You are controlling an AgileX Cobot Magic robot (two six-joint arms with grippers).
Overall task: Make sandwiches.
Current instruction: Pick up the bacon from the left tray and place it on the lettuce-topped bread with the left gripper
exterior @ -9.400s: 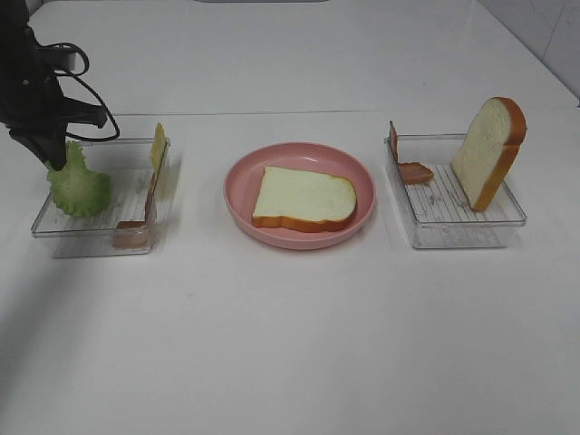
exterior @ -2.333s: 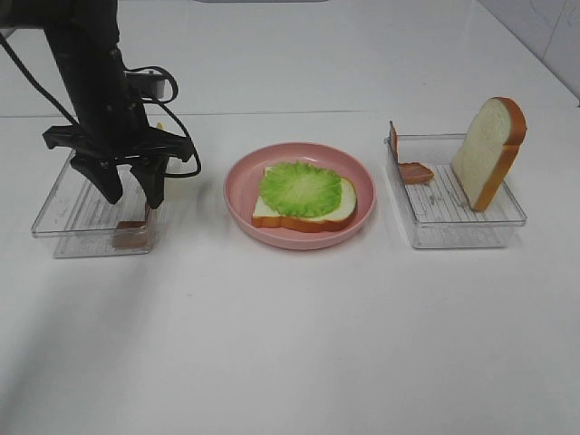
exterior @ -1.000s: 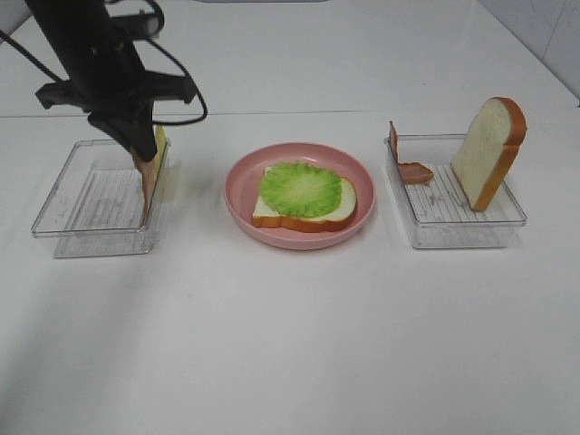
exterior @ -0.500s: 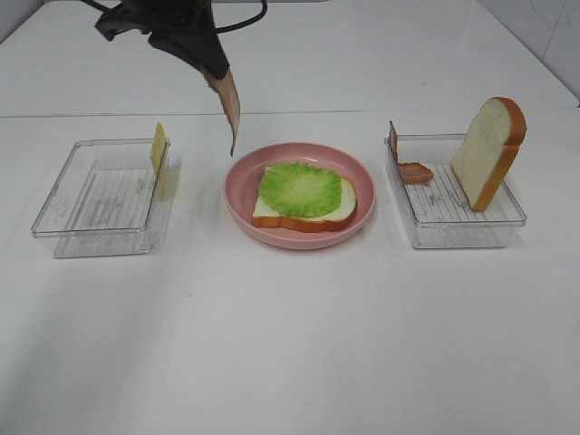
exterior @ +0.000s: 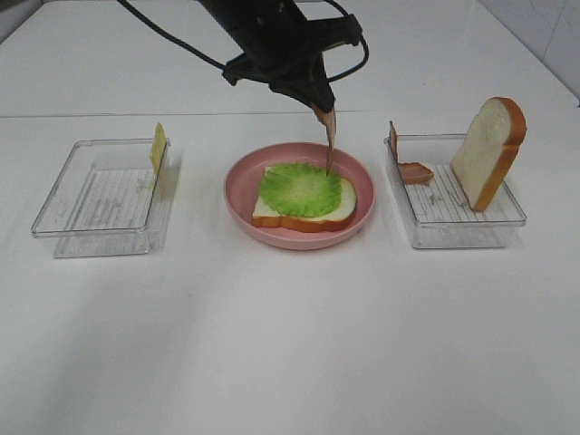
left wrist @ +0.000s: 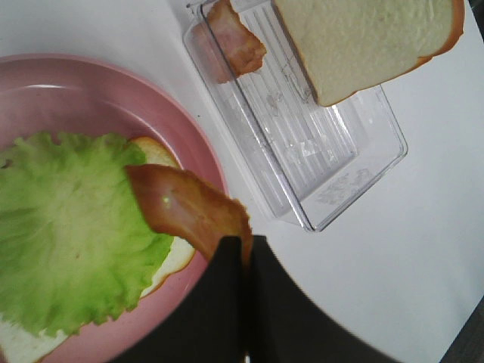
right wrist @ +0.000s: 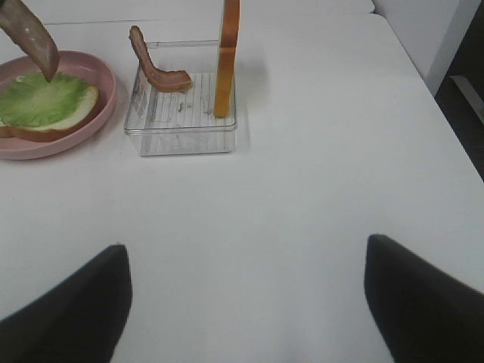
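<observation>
- Transfer: my left gripper (exterior: 322, 107), clenched on the reddish-brown toy bacon strip (exterior: 330, 136), has left the clear plastic tray (exterior: 95, 243).
- Strip now dangles over the ruffled green lettuce (exterior: 301, 188), ready to lay.

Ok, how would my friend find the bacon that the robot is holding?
Find the round pink plate in the middle of the table, with lettuce on bread. The bacon strip hangs straight down over that lettuce, pinched in the left gripper. The other bacon lies curled in the clear tray on the right, untouched.
</observation>
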